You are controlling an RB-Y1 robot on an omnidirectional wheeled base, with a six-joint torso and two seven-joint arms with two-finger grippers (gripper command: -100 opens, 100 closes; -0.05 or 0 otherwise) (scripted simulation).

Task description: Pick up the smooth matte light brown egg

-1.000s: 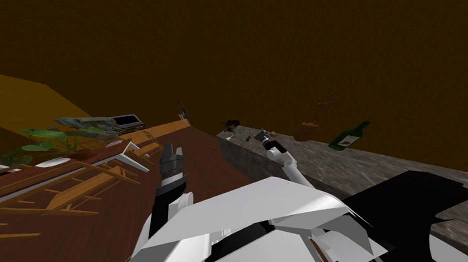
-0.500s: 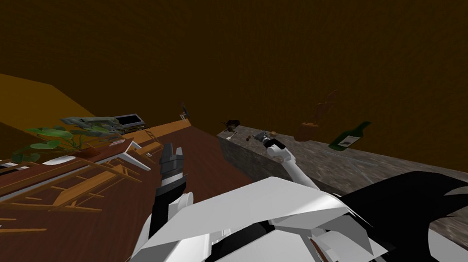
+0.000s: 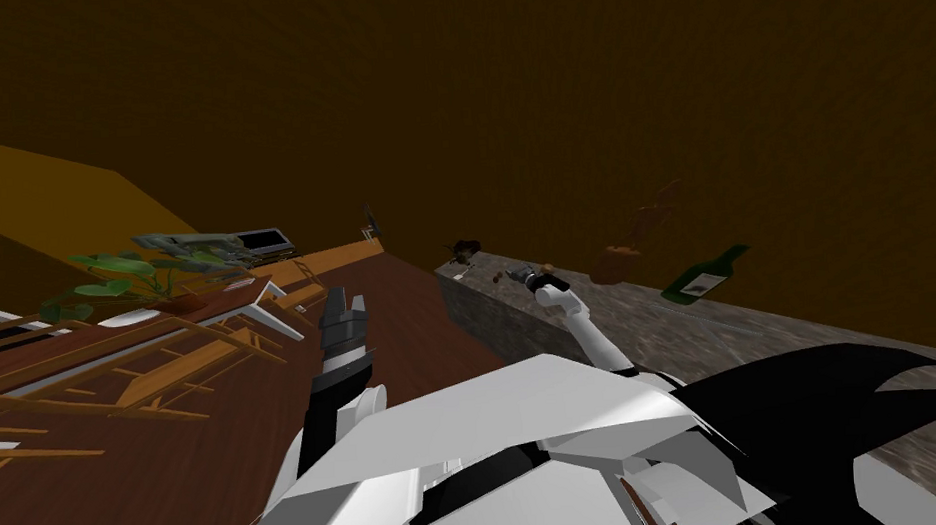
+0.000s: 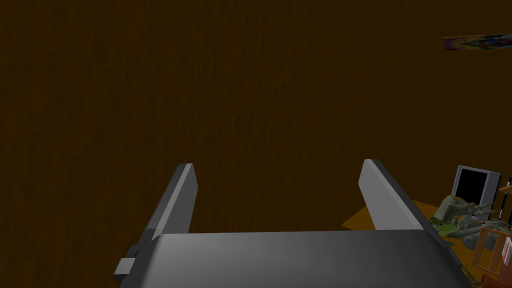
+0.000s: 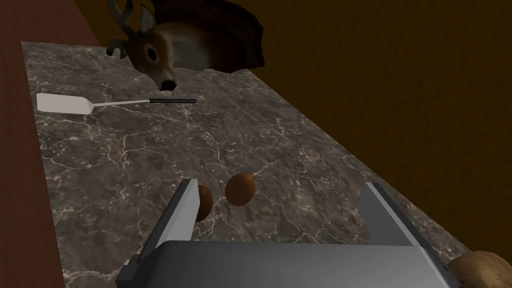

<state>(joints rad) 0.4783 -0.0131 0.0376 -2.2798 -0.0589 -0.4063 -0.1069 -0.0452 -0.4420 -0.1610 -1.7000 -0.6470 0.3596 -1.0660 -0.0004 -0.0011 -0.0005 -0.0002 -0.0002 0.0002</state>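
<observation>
1 long worktop of dark grey veined stone [image 5: 150, 150] is carrying everything. At its far end a brown antlered deer head [image 5: 155, 55] is lying, and a white flat-bladed spatula with a thin dark handle [image 5: 65, 103] is resting just beside it. Nearer, 2 smooth eggs are sitting close together. The matte lighter brown egg [image 5: 240, 188], probably the target, is showing between the fingers of the right end effector [image 5: 281, 185], off-centre towards 1 finger. The darker brown egg [image 5: 205, 202] is lying half hidden behind that finger. Both fingers are standing wide apart, gripping nothing.

To grip well, the hand is needing to slide sideways until the lighter brown egg is centred, then lower without nudging its neighbour, since eggs roll easily.

The right arm is reaching forward, low over the worktop. The left end effector [image 4: 277, 165], likewise spread and empty, is hanging raised over the reddish-brown floor [image 3: 168, 491].
</observation>
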